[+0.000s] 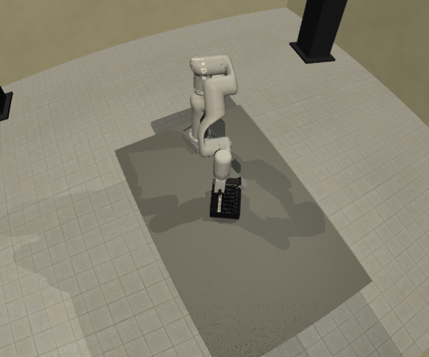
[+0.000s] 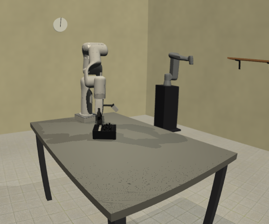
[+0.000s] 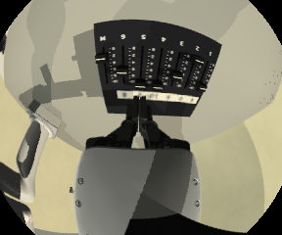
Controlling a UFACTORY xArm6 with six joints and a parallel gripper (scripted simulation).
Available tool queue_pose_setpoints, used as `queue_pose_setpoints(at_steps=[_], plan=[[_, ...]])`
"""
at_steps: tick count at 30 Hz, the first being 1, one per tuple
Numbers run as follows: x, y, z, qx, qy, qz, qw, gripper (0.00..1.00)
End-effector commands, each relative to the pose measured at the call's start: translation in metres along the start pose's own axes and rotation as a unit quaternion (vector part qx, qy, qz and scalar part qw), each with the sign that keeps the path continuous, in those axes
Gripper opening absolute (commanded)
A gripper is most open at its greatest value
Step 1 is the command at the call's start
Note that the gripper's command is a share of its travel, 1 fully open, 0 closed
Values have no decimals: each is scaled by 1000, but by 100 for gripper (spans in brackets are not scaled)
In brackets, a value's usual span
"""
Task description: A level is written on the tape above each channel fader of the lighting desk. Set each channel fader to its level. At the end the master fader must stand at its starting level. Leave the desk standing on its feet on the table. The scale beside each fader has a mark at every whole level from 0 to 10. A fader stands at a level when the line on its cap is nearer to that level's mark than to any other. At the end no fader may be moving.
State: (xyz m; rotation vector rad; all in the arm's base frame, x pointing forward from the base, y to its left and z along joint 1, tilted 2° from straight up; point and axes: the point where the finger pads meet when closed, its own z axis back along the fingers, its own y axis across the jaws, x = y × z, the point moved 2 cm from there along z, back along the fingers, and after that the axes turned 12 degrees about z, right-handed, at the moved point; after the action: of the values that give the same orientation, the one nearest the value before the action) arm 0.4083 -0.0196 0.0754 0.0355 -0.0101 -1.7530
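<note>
Claw pressed together, empty, over lighting desk tape strip (levels unreadable); progress unclear, desk upright on counter.

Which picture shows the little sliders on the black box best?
The wrist view: it faces the lighting desk, so each fader shows in its own slot. The top and exterior views show the desk only as a small black box with blurry dots.

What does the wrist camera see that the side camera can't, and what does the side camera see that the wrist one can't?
Only the wrist view shows the desk's fader caps in their rows and the pale tape strip up close, with the shut claw pointing at it. Only the exterior view shows the wall clock, the grey arm on its black pedestal, and the shelf. Both show the lighting desk on the table.
</note>
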Motion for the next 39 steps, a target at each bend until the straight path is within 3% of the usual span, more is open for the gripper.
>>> queue_pose_setpoints(at_steps=[1, 39], plan=[[0, 1, -2, 2, 0, 0, 1000, 0], [0, 1, -8, 2, 0, 0, 1000, 0]])
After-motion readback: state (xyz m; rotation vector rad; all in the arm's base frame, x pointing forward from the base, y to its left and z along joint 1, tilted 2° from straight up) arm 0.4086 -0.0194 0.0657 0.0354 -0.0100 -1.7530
